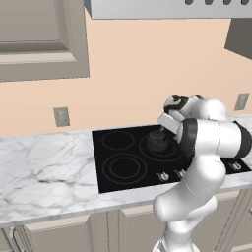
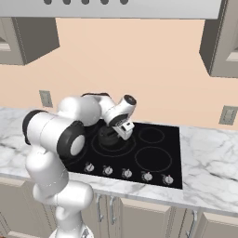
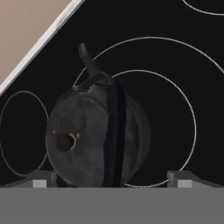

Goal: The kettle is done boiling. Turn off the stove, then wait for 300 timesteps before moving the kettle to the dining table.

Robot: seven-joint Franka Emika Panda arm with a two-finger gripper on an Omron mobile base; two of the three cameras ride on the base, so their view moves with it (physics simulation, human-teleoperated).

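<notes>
item: my claw (image 3: 111, 178), jaws spread wide, nothing between the tips; one fingertip (image 3: 43, 179) stands at the left of the kettle and the other at its right, both apart from its body. in the right base view my claw (image 2: 124, 128) hangs just above and beside the kettle.

item: kettle (image 3: 98, 138), dark grey, squat, arched handle running over its top, spout pointing toward the back wall. it sits on a large burner ring of the stove (image 3: 175, 52), in the back row; the left base view shows most of the kettle (image 1: 158, 141), its right side behind my hand.

item: stove (image 1: 118, 165), black glass, thin grey rings; row of silver knobs (image 2: 126, 173) along its front edge.

item: marble counter (image 1: 44, 172) on both sides of the stove.

item: wall outlet (image 1: 61, 116) on the peach wall left of the stove.

item: range hood (image 2: 139, 7) overhead.
</notes>
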